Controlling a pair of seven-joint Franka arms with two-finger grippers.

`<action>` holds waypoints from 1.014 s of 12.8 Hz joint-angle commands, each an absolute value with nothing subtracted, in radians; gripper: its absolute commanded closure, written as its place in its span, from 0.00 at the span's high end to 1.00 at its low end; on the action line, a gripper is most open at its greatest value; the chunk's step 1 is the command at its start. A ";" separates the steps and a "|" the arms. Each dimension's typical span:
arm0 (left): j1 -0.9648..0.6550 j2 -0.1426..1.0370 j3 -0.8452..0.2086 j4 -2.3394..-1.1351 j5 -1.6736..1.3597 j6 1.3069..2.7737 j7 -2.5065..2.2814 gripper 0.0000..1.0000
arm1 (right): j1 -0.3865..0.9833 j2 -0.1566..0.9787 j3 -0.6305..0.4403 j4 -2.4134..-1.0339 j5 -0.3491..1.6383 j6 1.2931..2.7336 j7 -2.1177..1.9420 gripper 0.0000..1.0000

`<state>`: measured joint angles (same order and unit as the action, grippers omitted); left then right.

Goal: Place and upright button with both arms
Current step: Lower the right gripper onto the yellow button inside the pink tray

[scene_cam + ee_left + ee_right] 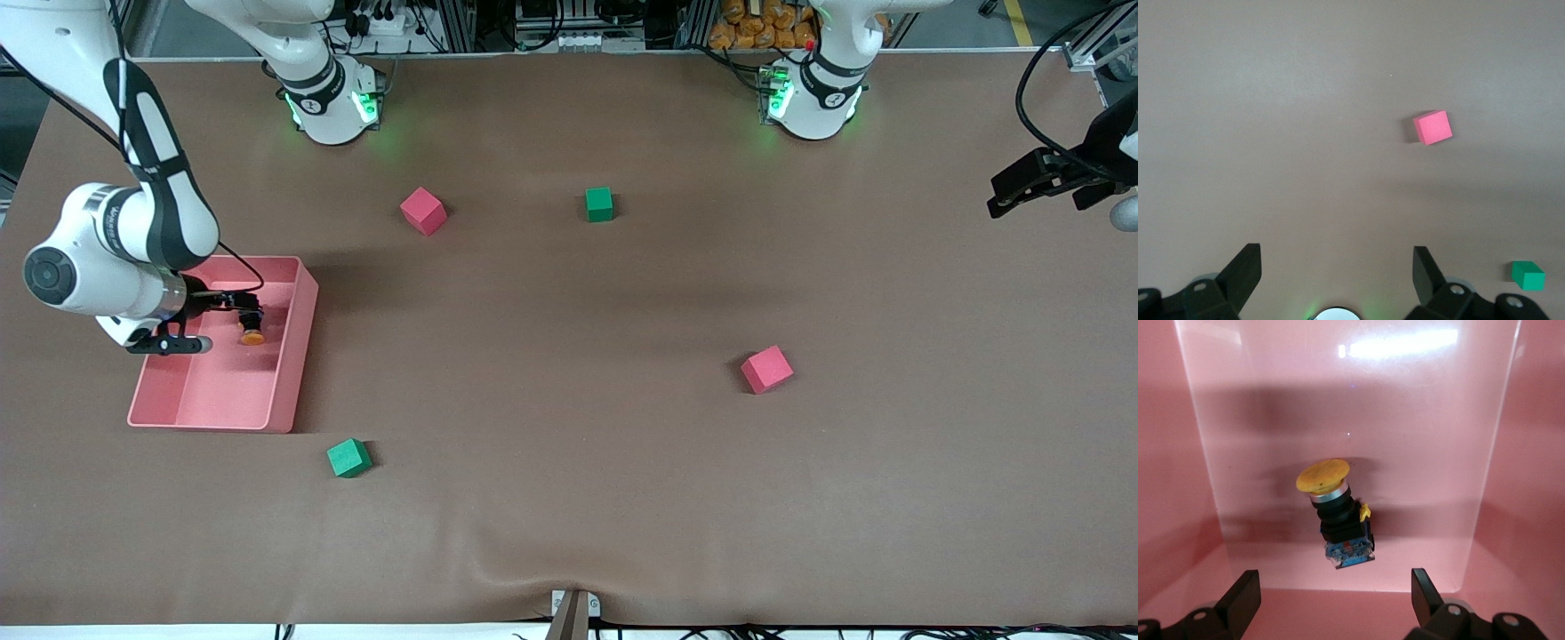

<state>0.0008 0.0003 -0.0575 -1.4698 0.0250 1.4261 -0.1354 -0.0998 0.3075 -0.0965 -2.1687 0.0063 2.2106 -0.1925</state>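
Currently the right gripper (233, 313) hangs over the pink tray (302, 347) at the right arm's end of the worktop (569, 444), fingers spread and holding nothing. The button (1335, 519) lies tipped on the tray floor. Risk, as I judge it: the round cap and tilt could let it roll or pivot out as the fingers close, and the tray wall may foul the approach. Orange cap, silver collar, black body, blue base. The left gripper (1045, 182) waits open above the worktop's left-arm end.
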 commanded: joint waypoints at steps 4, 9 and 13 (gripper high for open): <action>-0.018 0.024 -0.063 -1.468 0.021 1.427 -0.121 1.00 | -0.118 0.373 -0.084 -2.174 0.020 2.289 -0.221 1.00; -0.038 0.060 -0.064 -1.466 0.021 1.457 -0.127 1.00 | -0.135 0.385 -0.081 -2.186 0.021 2.290 -0.232 1.00; -0.045 0.060 -0.063 -1.468 0.021 1.462 -0.127 1.00 | -0.153 0.422 -0.083 -2.184 0.090 2.319 -0.308 1.00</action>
<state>-0.0426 0.0628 -0.0644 -1.4731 0.0245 1.4579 -0.1354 -0.1288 0.4045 -0.0968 -2.1718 0.0500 2.2794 -0.2562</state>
